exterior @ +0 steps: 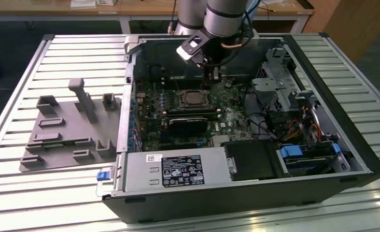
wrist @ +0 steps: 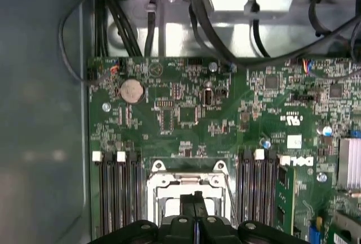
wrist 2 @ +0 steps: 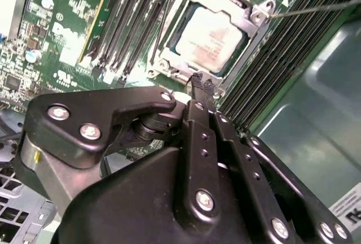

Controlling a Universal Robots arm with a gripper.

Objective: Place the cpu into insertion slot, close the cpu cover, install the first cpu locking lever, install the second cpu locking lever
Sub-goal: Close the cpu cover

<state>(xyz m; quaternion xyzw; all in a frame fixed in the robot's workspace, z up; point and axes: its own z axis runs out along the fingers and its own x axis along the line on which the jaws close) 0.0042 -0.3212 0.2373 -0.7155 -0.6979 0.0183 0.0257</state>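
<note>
1. A ribbed, silvery metal desk (exterior: 67, 63) carries an open black computer case (exterior: 241, 203), with a matte grey moulded plastic fixture (exterior: 61, 130) just beside it on the exterior view's left.
2. Inside the case lies a glossy green motherboard (wrist: 186, 114), dotted with tiny components and a round, shiny coin battery (wrist: 131, 90).
3. The cpu (wrist 2: 211, 36), a small flat square chip with a dull silvery-tan metal top, sits in the insertion slot (exterior: 182, 98), a small square dark-framed socket in the board.
4. The cpu cover (wrist 2: 252, 19), a thin silvery-grey metal frame with a cut-out middle, lies down around the chip's edges.
5. Long, narrow black memory slots (wrist 2: 141, 12) run along both sides of the socket.
6. The black metal pincer (wrist 2: 201, 83), bolted with bright round screws, has its slim fingers pressed together, with the tips at the socket's edge. They pinch nothing.
</note>
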